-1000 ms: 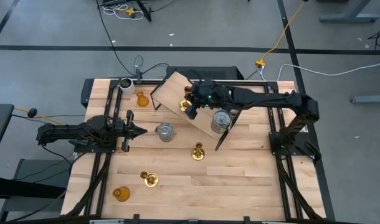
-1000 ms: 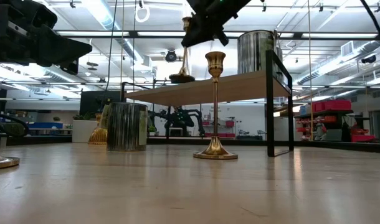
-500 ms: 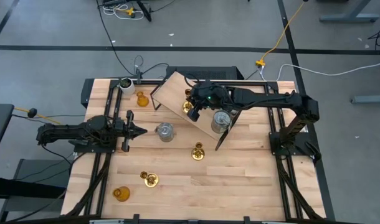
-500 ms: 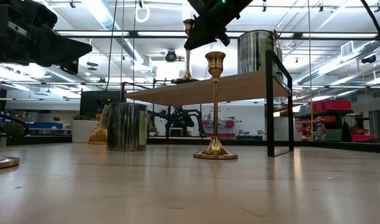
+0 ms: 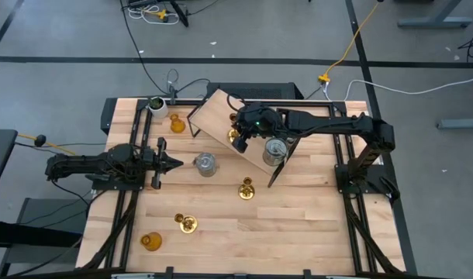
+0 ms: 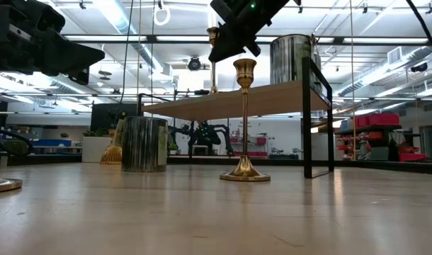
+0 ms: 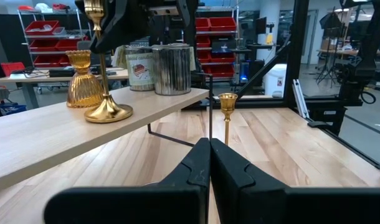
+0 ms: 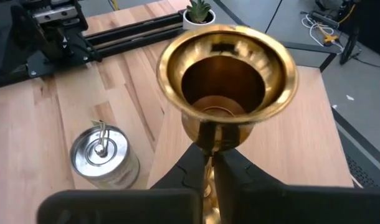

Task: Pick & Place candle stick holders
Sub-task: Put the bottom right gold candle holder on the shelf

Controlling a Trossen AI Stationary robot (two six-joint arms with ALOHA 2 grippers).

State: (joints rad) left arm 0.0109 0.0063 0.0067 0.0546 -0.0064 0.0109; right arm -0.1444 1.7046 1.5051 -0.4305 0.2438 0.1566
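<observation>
While idle at the table's left | left gripper (image 5: 177,163) fully closed, holds nothing | grey cylinder (image 5: 205,163) just beside its tip | right gripper (image 5: 238,139) above shelf (image 5: 213,112), fingers clamped on brass stick (image 8: 221,93) stem, base resting on shelf | second brass stick (image 5: 246,188) on table below.

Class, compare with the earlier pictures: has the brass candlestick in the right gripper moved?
Yes. The brass candlestick sank until its base met the wooden shelf; the right gripper holds it.
</observation>
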